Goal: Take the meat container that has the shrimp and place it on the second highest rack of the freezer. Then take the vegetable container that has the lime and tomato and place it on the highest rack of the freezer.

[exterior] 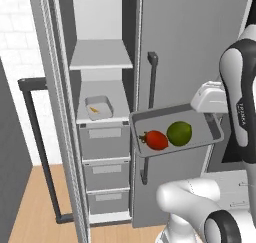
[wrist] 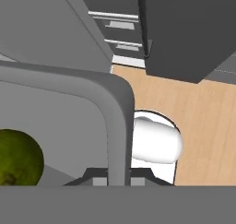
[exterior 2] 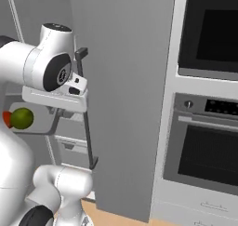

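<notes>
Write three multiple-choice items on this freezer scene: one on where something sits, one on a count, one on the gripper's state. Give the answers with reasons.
1. Where is the small container with the shrimp?
A. On the lower of the two freezer shelves
B. On the upper shelf
C. On the floor

2. How many drawers sit below the shelves in the freezer?
A. One
B. Three
C. Five

3. What is the gripper doing?
A. Hanging open
B. Shut on the vegetable container's rim
C. Shut on the freezer door handle

Answers:
1 A: the shrimp container rests on the lower shelf, just above the drawers; the highest rack is bare.
2 B: three stacked drawer fronts show in the left base view.
3 B: in the hand view the vegetable container wall runs between the fingertips, with the lime and tomato inside.
</notes>
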